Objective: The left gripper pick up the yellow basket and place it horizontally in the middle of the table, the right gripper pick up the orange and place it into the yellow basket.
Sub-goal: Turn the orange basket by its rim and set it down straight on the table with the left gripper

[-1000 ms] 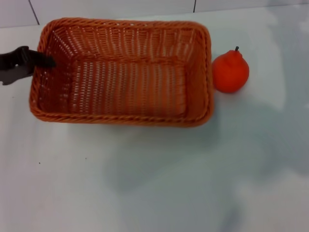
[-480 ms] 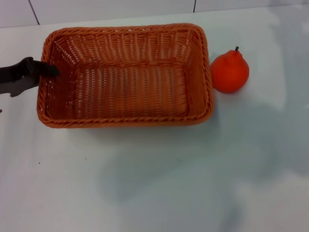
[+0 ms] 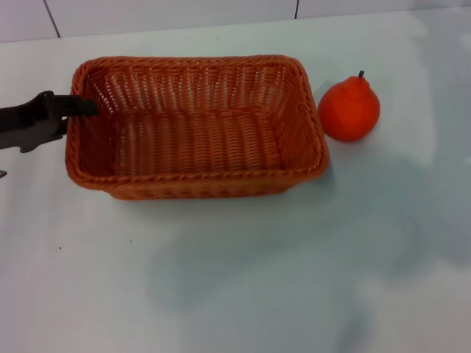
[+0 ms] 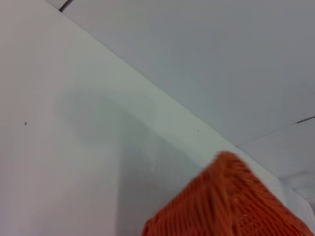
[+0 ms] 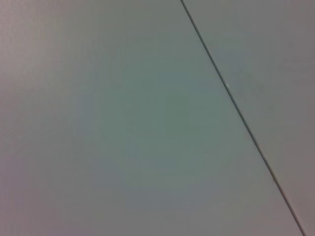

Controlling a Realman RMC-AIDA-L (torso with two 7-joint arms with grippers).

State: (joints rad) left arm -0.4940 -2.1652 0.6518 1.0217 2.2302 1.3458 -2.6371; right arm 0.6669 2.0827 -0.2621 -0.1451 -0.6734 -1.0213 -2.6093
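Note:
The basket [image 3: 195, 132], orange-brown woven wicker, lies lengthwise across the white table [image 3: 235, 279] in the head view, its open top up. My left gripper [image 3: 76, 110], a black claw, reaches in from the left and is starting to open around the basket's left rim, one finger inside the wall. A corner of the basket also shows in the left wrist view [image 4: 231, 201]. The orange [image 3: 349, 108] stands on the table just right of the basket, a small gap apart. My right gripper is out of view.
A tiled wall runs along the table's far edge [image 3: 169, 29]. The right wrist view shows only a plain grey surface crossed by one thin dark line [image 5: 236, 110].
The basket has moved toward the table's front and a little right, held by my left gripper, and has sunk lower and levelled out. The orange has not moved.

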